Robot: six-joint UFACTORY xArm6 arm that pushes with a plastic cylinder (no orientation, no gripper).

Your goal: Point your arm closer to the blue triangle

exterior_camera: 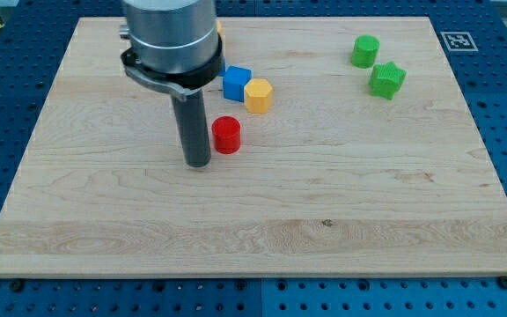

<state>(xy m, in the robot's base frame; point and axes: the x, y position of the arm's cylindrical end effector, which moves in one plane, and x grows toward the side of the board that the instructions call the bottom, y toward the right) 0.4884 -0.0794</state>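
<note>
Resting on the pale wooden board (262,220), my tip (199,164), the bare end of a dark rod with nothing held, stands just left of a red cylinder block (227,135). Above them, a blue block (236,83) touches a yellow block (258,95); no blue triangle is identifiable. Two green blocks (377,66) sit top right.

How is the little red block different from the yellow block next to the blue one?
The red cylinder block is round, while the yellow block has flat angled sides. The red one stands alone right beside my tip, on the view's right of it; the yellow one sits farther toward the view's top, touching the blue block. Both are small, upright blocks on the wooden board.
</note>
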